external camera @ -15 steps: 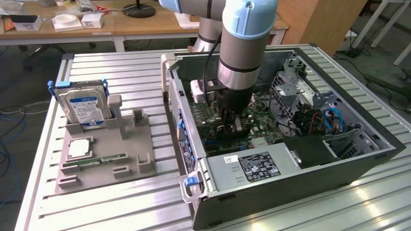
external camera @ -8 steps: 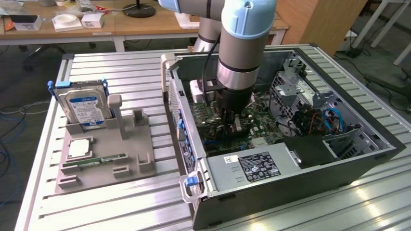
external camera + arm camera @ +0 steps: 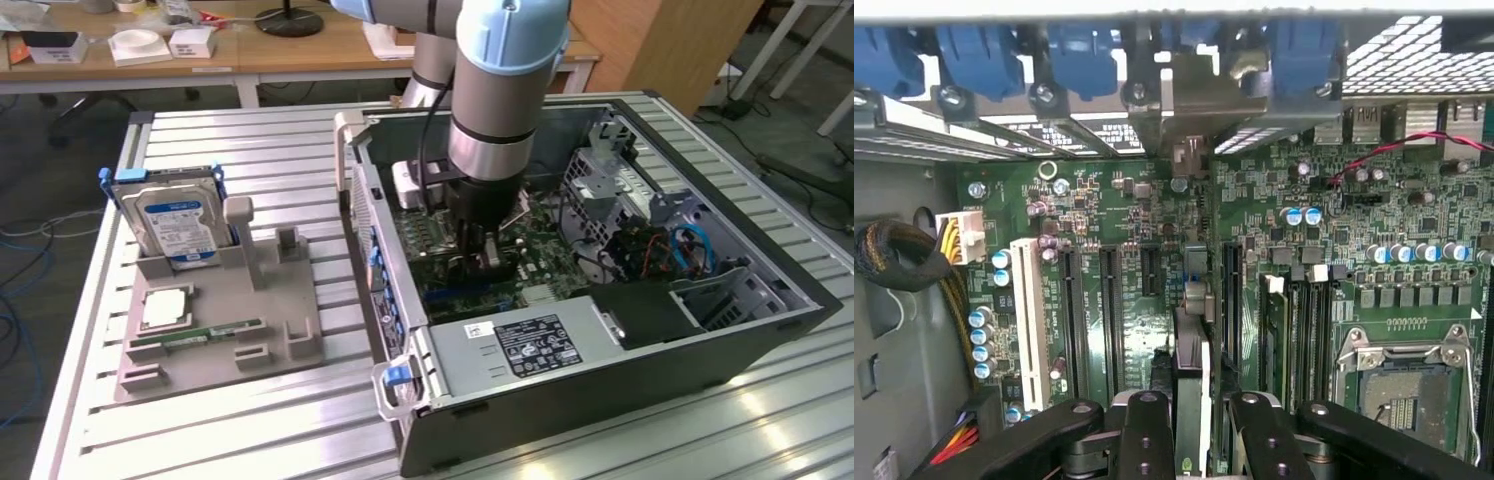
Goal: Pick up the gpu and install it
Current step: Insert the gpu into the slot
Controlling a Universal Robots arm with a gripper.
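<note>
My gripper (image 3: pixel 482 243) reaches down into the open computer case (image 3: pixel 694 345), over the green motherboard (image 3: pixel 534 262). In the wrist view the gripper (image 3: pixel 1199 440) is shut on the gpu (image 3: pixel 1191 375), a thin dark card seen edge-on between the two black fingers (image 3: pixel 1146 430). The card stands upright along a black expansion slot (image 3: pixel 1194 270) in the middle of the motherboard (image 3: pixel 1124 215). Its silver bracket (image 3: pixel 1194 105) reaches the case's rear wall among the blue slot clips (image 3: pixel 984 60). I cannot tell whether the card's edge sits in the slot.
On the exterior view's left, a grey fixture (image 3: pixel 220 360) holds a hard drive with a blue label (image 3: pixel 171 225), a square chip (image 3: pixel 166 308) and a green RAM stick (image 3: pixel 200 333). The power supply (image 3: pixel 534 345) and drive cage (image 3: pixel 614 190) crowd the case. The CPU socket (image 3: pixel 1404 380) lies beside the RAM slots.
</note>
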